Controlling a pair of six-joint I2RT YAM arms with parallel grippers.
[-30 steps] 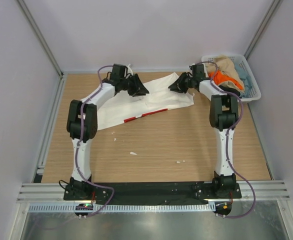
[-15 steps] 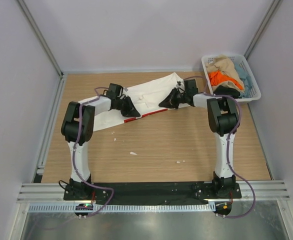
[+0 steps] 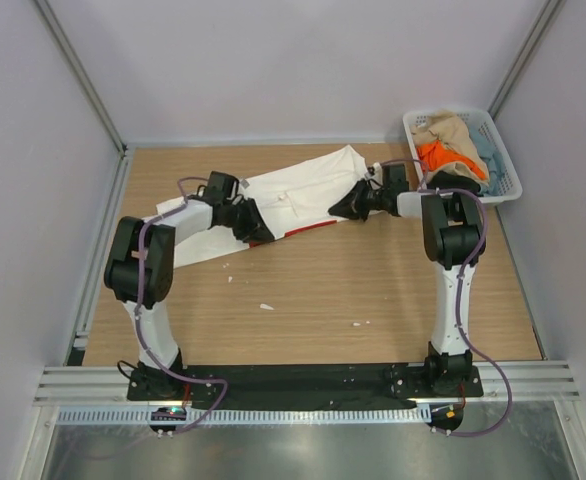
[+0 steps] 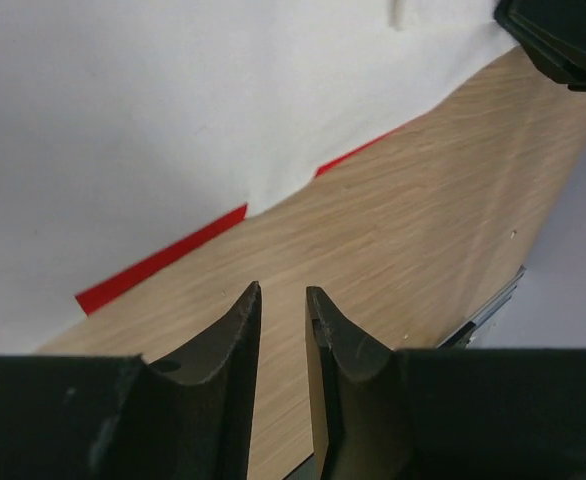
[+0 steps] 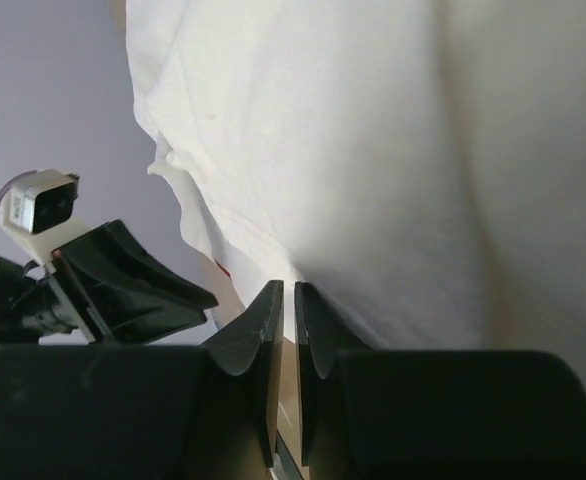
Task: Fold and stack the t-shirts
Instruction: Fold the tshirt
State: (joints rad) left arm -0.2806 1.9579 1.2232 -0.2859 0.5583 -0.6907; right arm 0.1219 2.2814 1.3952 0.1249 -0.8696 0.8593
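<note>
currently folding the white t-shirt (image 3: 298, 192) on the counter (image 3: 373, 290). left fingers (image 4: 235, 345): narrow, empty, just off its near edge. right fingers (image 5: 258, 335): nearly closed at the hem, grip unconfirmed. next: pinch both edges.

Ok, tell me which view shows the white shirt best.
Top external: almost all of the white shirt shows, spread out. Left wrist shows only its near edge with a red strip; right wrist shows only close-up cloth.

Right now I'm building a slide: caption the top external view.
Left hand and right hand at a white red-printed cloth t-shirt spread on the wooden table.
</note>
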